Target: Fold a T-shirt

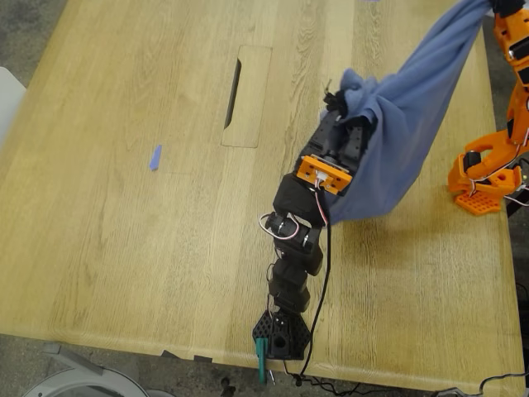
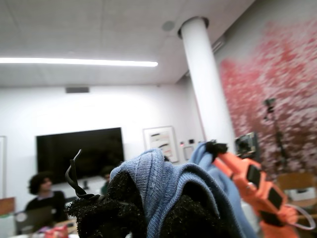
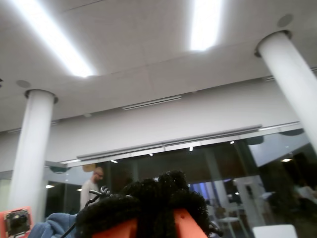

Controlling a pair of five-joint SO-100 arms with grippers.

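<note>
between the padded jaws of my first gripper (image 2: 148,208), closed down tight, sits a bunched fold of the t-shirt (image 1: 405,124), ribbed hem poking up between the black pads in the first wrist view. that's the black arm (image 1: 293,273) with the orange bracket in the exterior view, and the blue cloth drapes off its jaws in a heavy sling, hanging beside the arm and clear of the table (image 1: 124,207) for most of its length, though whether the lowest bulge brushes the wood i can't tell.

further out from that gripper, the cloth climbs in a taut band to the orange arm (image 1: 512,50) at the exterior view's upper right corner. my second gripper (image 3: 156,203) shows fuzzy black pads close together, pointed at the ceiling; a scrap of blue sits off to one side, but whether those jaws actually pinch it, i can't tell.

this looks like the lift-and-spread stage, no fold made yet. next move, i'd say: draw the two grips apart to stretch an edge, then lower the shirt flat onto the table.

well beyond the grippers, a small blue tape scrap (image 1: 154,157) lies on the wood.
</note>
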